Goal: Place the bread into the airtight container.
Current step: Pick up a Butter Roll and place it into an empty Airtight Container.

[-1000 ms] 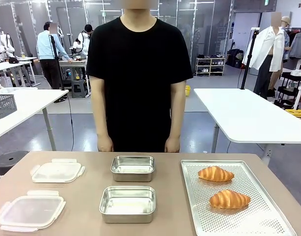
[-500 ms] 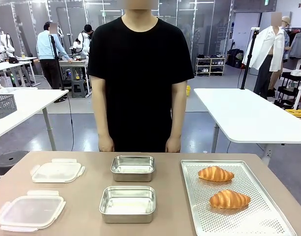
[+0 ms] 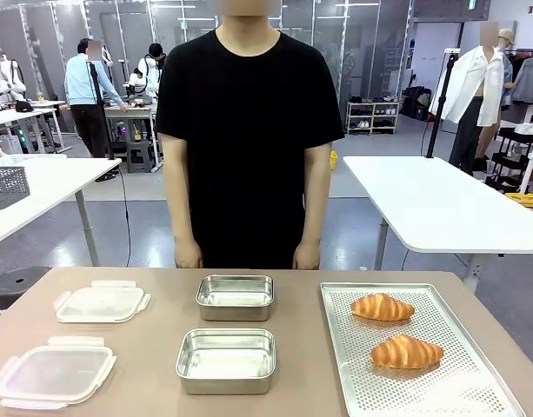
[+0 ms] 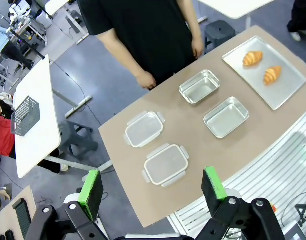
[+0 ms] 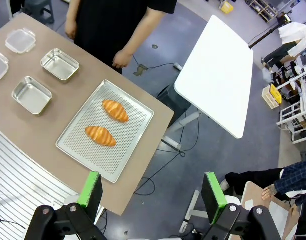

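Since bread (image 3: 382,307) lies on the tray (image 3: 475,382), tins (image 3: 226,360) left of it bare, we log no progress; left gripper (image 4: 151,172) and right gripper (image 5: 151,175) both gape, holding nothing.

Bread (image 3: 383,307): golden-brown, banded with darker ridges. Tray (image 3: 362,373): silver, dotted all over with perforations; containers (image 3: 226,333): plain brushed silver; lids (image 3: 55,373): clear, frosted. Counter (image 3: 153,343): tan; shirt (image 3: 249,130): black.

No legible text, no labels, no numbers (any view)
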